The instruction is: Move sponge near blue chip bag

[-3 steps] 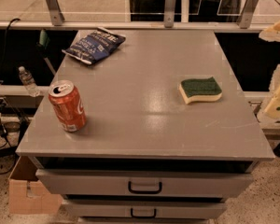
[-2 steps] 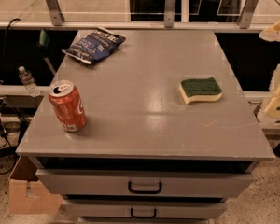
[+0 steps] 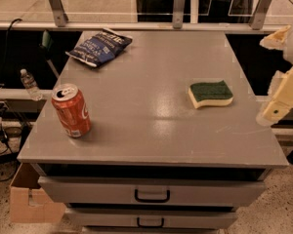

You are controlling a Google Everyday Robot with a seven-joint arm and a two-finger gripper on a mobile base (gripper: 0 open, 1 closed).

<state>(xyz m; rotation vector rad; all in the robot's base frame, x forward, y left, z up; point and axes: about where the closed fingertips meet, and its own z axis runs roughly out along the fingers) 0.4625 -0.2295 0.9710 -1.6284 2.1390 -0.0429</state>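
Note:
The sponge (image 3: 210,94), dark green on top over pale yellow foam, lies flat on the right half of the grey cabinet top (image 3: 151,126). The blue chip bag (image 3: 99,46) lies at the far left corner of the top, well apart from the sponge. My gripper (image 3: 265,80) is at the right edge of the view, off the cabinet's right side and to the right of the sponge. Its two cream fingers (image 3: 278,101) stand wide apart with nothing between them.
A red soda can (image 3: 72,110) stands upright near the front left edge. Drawers with black handles (image 3: 152,195) sit below the top. A metal rail (image 3: 136,26) runs along the back. A cardboard box (image 3: 27,199) and a water bottle (image 3: 29,83) are at the left.

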